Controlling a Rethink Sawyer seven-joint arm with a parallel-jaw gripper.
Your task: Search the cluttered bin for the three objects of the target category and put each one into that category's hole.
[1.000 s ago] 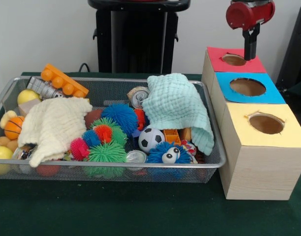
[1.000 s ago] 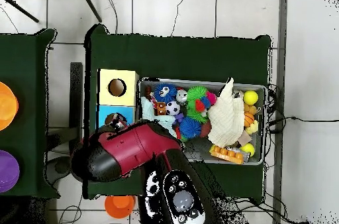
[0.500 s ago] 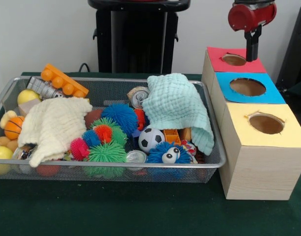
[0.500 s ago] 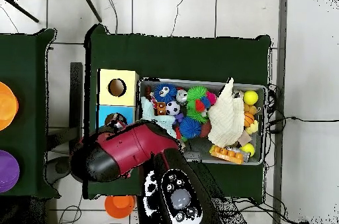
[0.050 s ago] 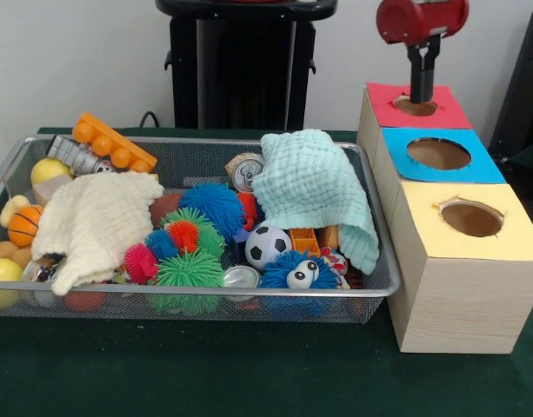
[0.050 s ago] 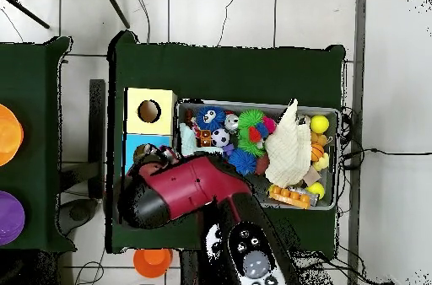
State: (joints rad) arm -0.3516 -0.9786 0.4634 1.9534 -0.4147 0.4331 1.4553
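Observation:
A wire mesh bin [image 5: 196, 141] holds a jumble of toys: spiky rubber balls [image 5: 189, 269], a blue fuzzy ball with eyes [image 5: 298, 271], a small soccer ball [image 5: 267, 245], a basketball [image 5: 24, 226], metal cans [image 5: 245, 171] and an orange brick [image 5: 114, 142]. A mint cloth [image 5: 314, 187] and a cream cloth [image 5: 96, 221] cover part of the pile. My gripper [image 5: 420, 91] hangs just above the red box's hole [image 5: 414, 106], and I see nothing in it. From overhead, the red arm [image 6: 181, 193] hides the gripper and the red box.
Three wooden boxes stand in a row right of the bin, with a blue-topped hole [image 5: 438, 154] and a yellow-topped hole [image 5: 471, 218] nearer the camera. Overhead shows the yellow box [image 6: 149, 111] and the bin's rim [image 6: 253, 104]. An orange disc [image 6: 153, 260] lies on the floor.
In the front view the gripper has risen a little and drifted left over the red box. In the overhead view the arm has swung right, toward the bin.

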